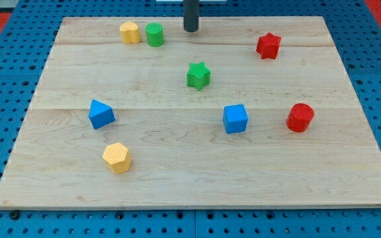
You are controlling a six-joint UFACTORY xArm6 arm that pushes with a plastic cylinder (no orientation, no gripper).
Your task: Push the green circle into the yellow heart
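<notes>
Across the wooden tabletop (197, 178), reading from the view's left: one blue triangle (101, 114); one yellow hexagon (117, 158) near the view's bottom; the yellow heart (130, 32) at the view's top; and the green circle (155, 34), just beside the heart on its right, nearly touching. A small gap remains. Next comes my tip (190, 29), moving at the view's top edge, near the green circle on its right side and apart from it. I carry no gripper; the rod holds nothing and can only push. Further right: one green star (199, 75), one blue cube (235, 119), one red star (268, 45), one red cylinder (300, 118).

Count: two yellow, two green, two blue, two red; eight blocks in all.

Handling, as judged: the green circle appears small, rigid and light, likely to slide readily on smooth wood. Its round wall may roll off an off-centre push, so contact belongs on its right face, in line with the heart.
</notes>
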